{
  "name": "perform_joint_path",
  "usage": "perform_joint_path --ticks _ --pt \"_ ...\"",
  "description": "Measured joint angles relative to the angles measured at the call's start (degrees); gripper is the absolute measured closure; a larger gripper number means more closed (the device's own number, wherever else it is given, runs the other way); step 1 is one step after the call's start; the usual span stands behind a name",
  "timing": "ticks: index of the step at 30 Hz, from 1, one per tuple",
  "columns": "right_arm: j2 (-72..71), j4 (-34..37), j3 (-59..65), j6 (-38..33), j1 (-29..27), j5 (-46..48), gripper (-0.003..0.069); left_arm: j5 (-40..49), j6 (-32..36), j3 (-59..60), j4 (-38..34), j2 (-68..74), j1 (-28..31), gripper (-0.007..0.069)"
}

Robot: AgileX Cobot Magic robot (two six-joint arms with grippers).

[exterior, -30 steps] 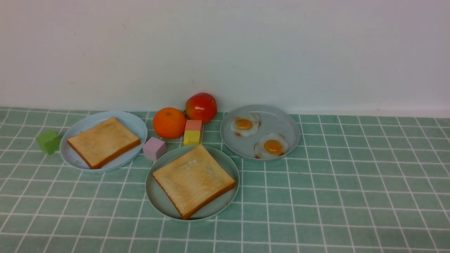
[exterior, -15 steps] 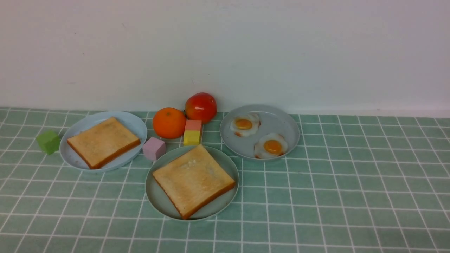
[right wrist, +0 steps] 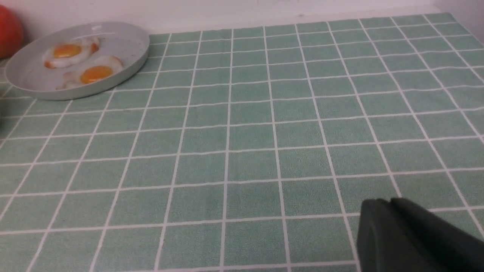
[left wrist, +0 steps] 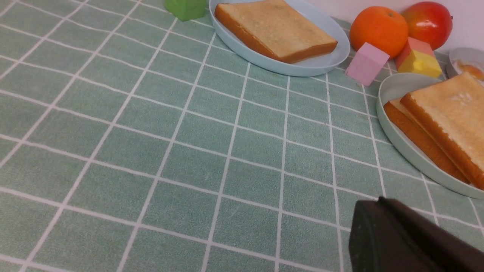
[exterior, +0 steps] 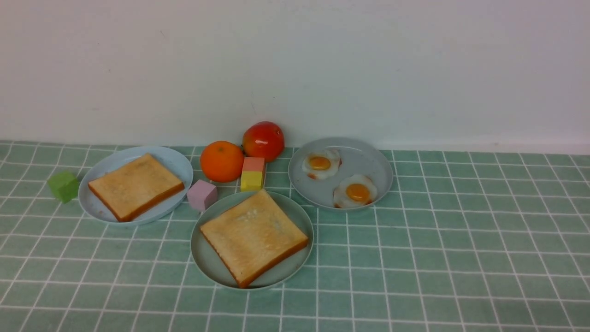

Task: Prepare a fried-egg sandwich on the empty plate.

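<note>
The pale mint-green plate [exterior: 211,263] sits front centre with a toast slice [exterior: 253,235] on it. In the left wrist view that plate [left wrist: 393,88] holds a top slice [left wrist: 450,117] lying over a lower slice [left wrist: 412,130]; what lies between them is hidden. Another toast slice [exterior: 136,186] lies on the light blue plate [exterior: 177,162] at the left. Two fried eggs [exterior: 321,163] [exterior: 355,191] rest on the grey-blue plate [exterior: 366,157]. Neither arm shows in the front view. My left gripper [left wrist: 378,200] is shut and empty above the cloth. My right gripper [right wrist: 389,201] has its fingers together, empty.
An orange [exterior: 221,161] and a red fruit [exterior: 263,140] stand by the back wall. A pink-and-yellow block [exterior: 252,174] and a pink cube [exterior: 202,194] lie between the plates. A green cube [exterior: 63,186] sits left of the light blue plate.
</note>
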Motion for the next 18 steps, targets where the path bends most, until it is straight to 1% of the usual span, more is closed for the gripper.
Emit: perform_joint_path --ticks 18 --pt "0.0 0.0 0.0 0.0 0.0 0.0 0.0582 0.0 0.0 0.0 0.0 0.0 0.0 0.0638"
